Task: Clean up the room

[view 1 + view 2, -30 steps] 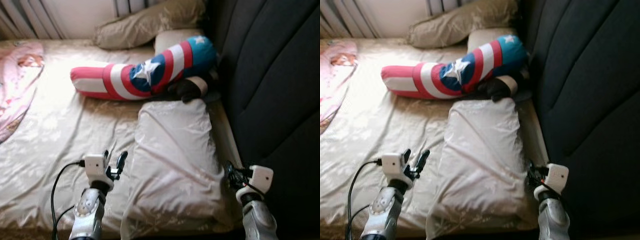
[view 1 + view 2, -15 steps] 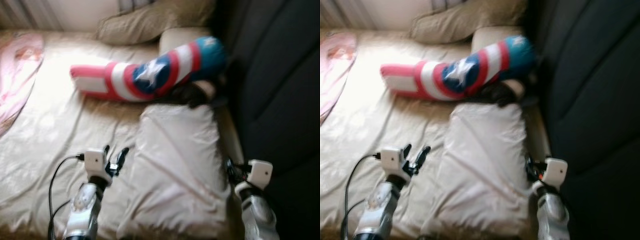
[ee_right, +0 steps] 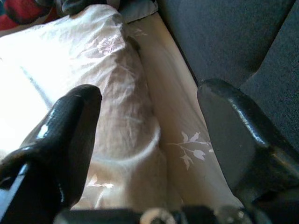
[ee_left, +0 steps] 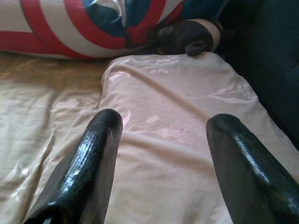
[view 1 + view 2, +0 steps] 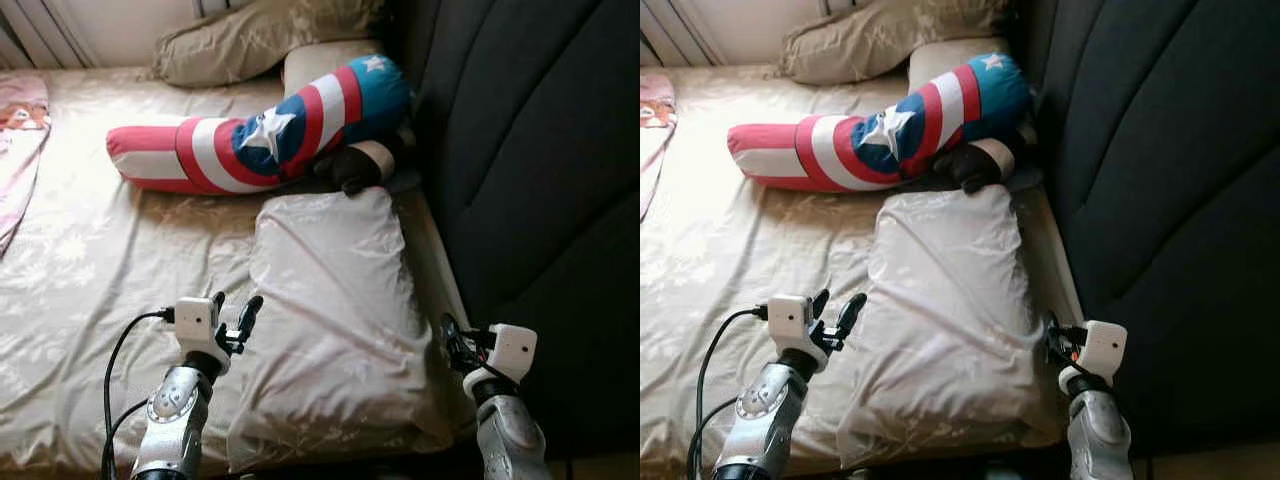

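1. Bedroom scene: a bed (image 5: 90,290) with a cream, faintly flowered satin sheet is lying before the robot, with a dark padded headboard (image 5: 540,170) running along its right side.
2. Pale satin pillow (image 5: 335,320): lying flat on the bed's near right part, its long right edge sitting just beside the headboard.
3. Long bolster cushion (image 5: 260,140) in red, white and blue with a white star: lying across the bed beyond the pale pillow, its blue end leaning up toward the headboard.
4. Small dark soft item (image 5: 358,168) with a pale band: sitting tucked under the bolster's blue end, touching the pale pillow's far edge; what it is cannot be told.
5. Beige pillow (image 5: 250,40): resting at the far end of the bed, behind the bolster.
6. Pink patterned cloth (image 5: 18,150): lying along the bed's far left edge.
7. Left gripper (image 5: 233,318): hovering at the pale pillow's near left edge, its fingers (image 4: 88,163) standing wide apart and holding nothing, pointing along the pillow toward the bolster. A black cable (image 5: 120,360) is looping from its wrist.
8. Right gripper (image 5: 452,340): hovering at the pillow's near right edge, beside the headboard, its fingers (image 3: 60,135) spread wide and empty over the strip of sheet between pillow and headboard.
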Robot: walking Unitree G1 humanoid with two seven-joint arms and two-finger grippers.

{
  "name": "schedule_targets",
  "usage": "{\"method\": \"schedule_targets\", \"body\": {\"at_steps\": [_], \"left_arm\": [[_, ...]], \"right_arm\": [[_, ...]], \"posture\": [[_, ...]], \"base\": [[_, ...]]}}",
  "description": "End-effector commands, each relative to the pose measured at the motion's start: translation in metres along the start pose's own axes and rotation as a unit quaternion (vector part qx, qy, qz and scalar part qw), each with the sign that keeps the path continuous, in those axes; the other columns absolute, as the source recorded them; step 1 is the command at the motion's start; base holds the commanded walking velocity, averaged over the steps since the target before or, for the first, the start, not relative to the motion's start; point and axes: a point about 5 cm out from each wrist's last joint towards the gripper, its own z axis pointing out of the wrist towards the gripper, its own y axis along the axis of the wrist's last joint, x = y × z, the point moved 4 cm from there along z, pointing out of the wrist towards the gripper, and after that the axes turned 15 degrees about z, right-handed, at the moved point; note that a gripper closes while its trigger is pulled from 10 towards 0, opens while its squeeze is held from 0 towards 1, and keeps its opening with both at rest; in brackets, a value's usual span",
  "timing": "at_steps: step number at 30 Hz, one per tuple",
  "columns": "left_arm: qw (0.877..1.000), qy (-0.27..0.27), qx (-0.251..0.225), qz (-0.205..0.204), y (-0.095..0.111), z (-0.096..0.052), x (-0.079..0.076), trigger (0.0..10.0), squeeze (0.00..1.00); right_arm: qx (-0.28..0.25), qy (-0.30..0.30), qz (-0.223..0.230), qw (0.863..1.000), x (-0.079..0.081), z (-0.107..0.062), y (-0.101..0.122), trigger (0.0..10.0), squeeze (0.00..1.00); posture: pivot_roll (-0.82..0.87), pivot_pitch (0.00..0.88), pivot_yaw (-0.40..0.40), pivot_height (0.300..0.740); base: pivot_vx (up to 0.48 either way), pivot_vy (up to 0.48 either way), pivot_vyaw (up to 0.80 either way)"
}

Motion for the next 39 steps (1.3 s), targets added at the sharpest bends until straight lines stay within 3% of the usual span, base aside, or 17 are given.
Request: {"method": "schedule_targets", "body": {"at_steps": [1, 3, 8, 13, 20, 27, 39], "left_arm": [[1.0, 0.008, 0.007, -0.006, -0.003, -0.002, 0.002, 10.0, 0.0], [1.0, 0.013, 0.007, -0.006, -0.003, 0.0, 0.004, 10.0, 0.0], [1.0, 0.023, 0.007, -0.006, -0.001, 0.002, 0.008, 10.0, 0.0], [0.999, 0.03, 0.012, 0.002, -0.002, 0.005, 0.009, 10.0, 0.0], [0.999, 0.031, 0.011, -0.004, -0.001, 0.008, 0.006, 10.0, 0.0], [0.999, 0.043, 0.007, -0.001, 0.002, 0.011, 0.011, 10.0, 0.0], [0.999, 0.045, 0.016, -0.006, -0.002, 0.009, 0.014, 10.0, 0.0]], "right_arm": [[0.003, 0.0, -0.003, 1.0, -0.001, -0.001, 0.0, 10.0, 0.0], [0.014, 0.01, -0.025, 1.0, 0.002, 0.0, -0.002, 10.0, 0.0], [0.031, 0.02, -0.03, 0.999, 0.005, 0.002, -0.005, 10.0, 0.0], [0.029, 0.021, -0.026, 0.999, 0.004, 0.004, -0.003, 10.0, 0.0], [0.03, 0.03, -0.022, 0.999, 0.007, 0.003, -0.004, 10.0, 0.0], [0.044, 0.044, -0.025, 0.998, 0.011, 0.002, -0.01, 10.0, 0.0], [0.043, 0.053, -0.024, 0.997, 0.013, 0.004, -0.006, 10.0, 0.0]], "posture": [[-0.09, 0.22, -0.029, 0.74], [-0.09, 0.22, -0.029, 0.74], [-0.1, 0.219, -0.03, 0.735], [-0.09, 0.22, -0.031, 0.7], [-0.1, 0.224, -0.029, 0.7], [-0.09, 0.224, -0.03, 0.676], [-0.1, 0.227, -0.036, 0.676]], "base": [[0.0, 0.0, 0.0], [0.0, 0.0, 0.0], [0.0, 0.0, 0.0], [0.0, 0.0, 0.0], [0.0, 0.0, 0.0], [0.0, 0.0, 0.0], [0.0, 0.0, 0.0]]}}
